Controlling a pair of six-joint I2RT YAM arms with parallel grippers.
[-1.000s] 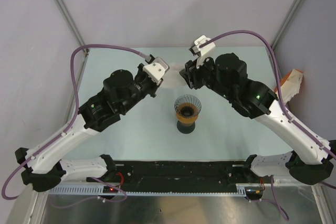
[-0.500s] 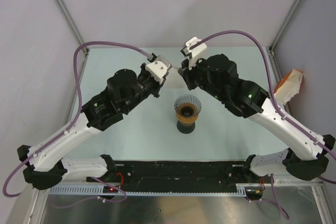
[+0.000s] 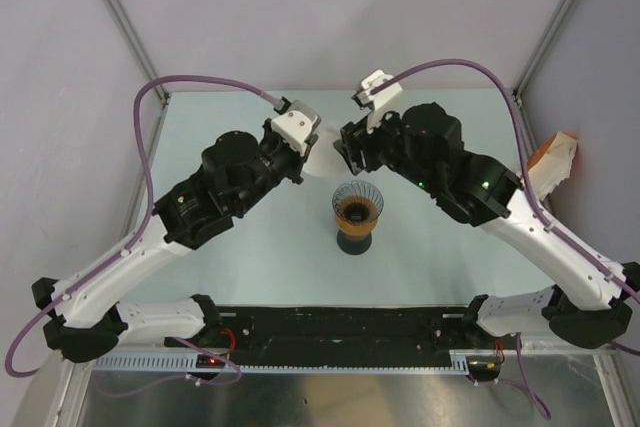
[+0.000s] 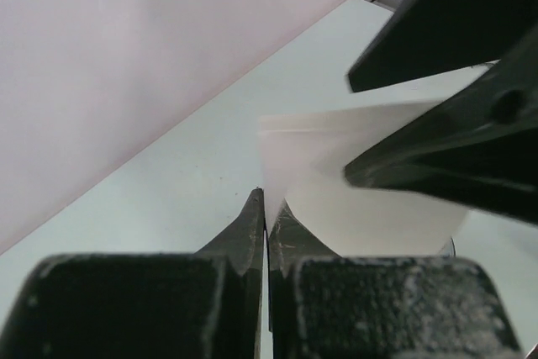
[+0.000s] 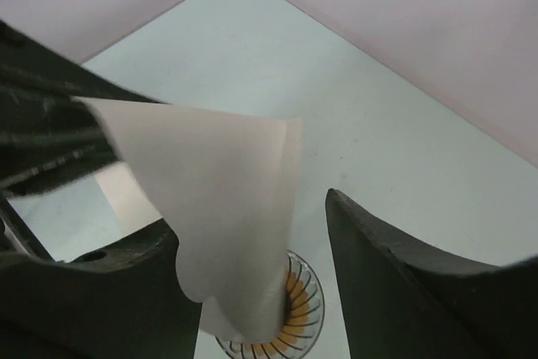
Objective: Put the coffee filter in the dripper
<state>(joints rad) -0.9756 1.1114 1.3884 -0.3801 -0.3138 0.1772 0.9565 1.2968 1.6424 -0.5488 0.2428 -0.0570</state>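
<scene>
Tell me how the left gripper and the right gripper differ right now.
The left gripper is shut, pinching an edge of the coffee filter. The right gripper is open, its jaws either side of the filter without clamping it. The left gripper reaches in from the left, the right gripper from the opposite side. Both meet at the filter, near the dripper.

No legible text, label or number in view

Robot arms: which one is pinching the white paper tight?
The left arm's fingers are, squeezed shut on the edge of the coffee filter. The right arm's fingers stand apart around it.
</scene>
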